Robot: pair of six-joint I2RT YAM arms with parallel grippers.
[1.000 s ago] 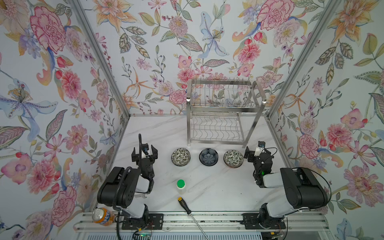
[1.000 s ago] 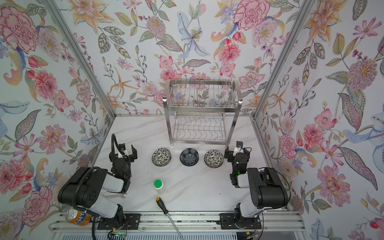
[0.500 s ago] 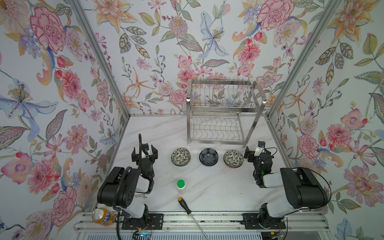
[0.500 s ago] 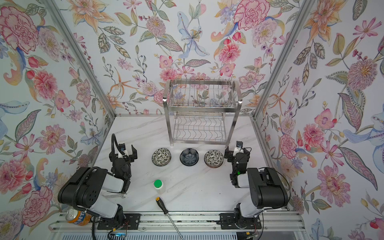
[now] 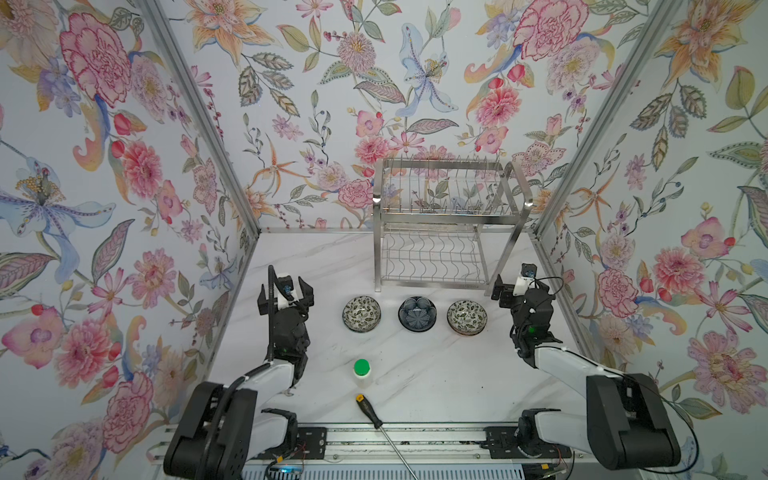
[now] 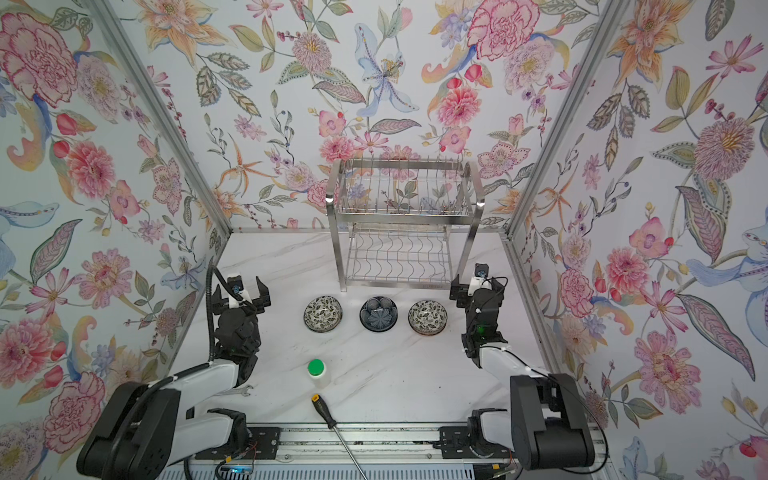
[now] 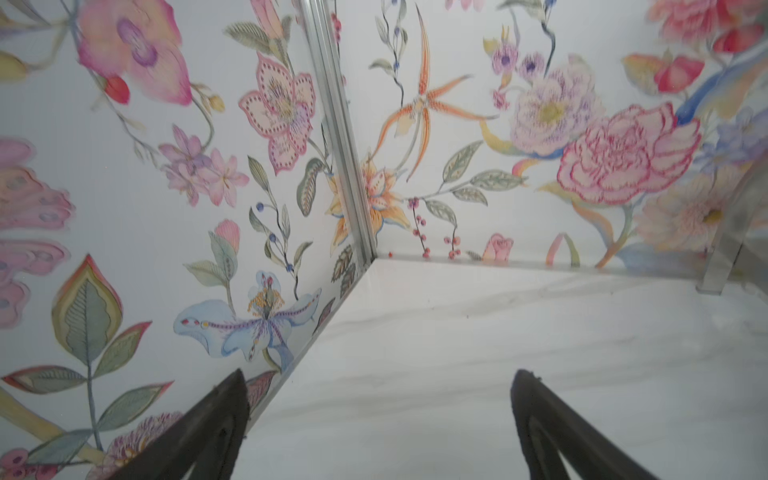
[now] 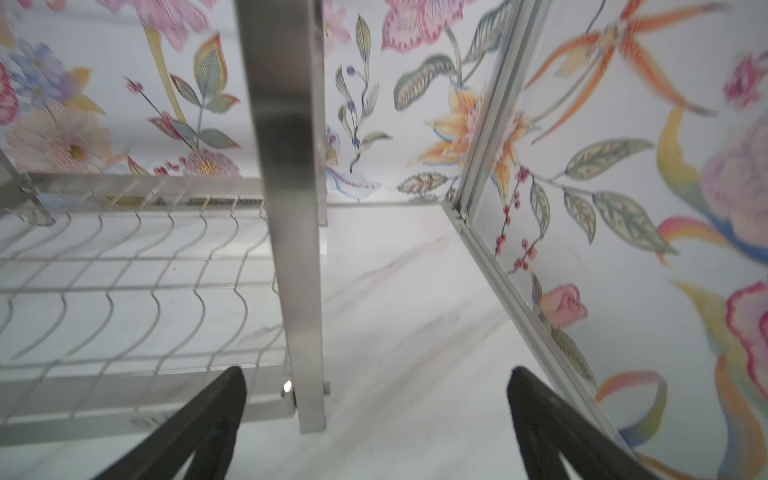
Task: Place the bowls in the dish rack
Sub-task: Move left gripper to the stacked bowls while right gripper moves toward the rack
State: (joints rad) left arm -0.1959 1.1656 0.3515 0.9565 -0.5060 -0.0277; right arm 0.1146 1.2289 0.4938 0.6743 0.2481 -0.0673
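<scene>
Nothing is loaded yet. Three bowls are seen in both top views, lined up on the table point(image 5: 415, 374) just in front of the dish rack point(image 5: 446, 214): left bowl point(image 5: 361, 313), navy bowl point(image 5: 417, 313), right bowl point(image 5: 467, 317). Both rack tiers are seen bare. The left gripper point(image 7: 378, 376) and right gripper point(image 8: 374, 374) are held with jaws wide apart, nothing gripped, flanking the row. Every placement is left to do.
</scene>
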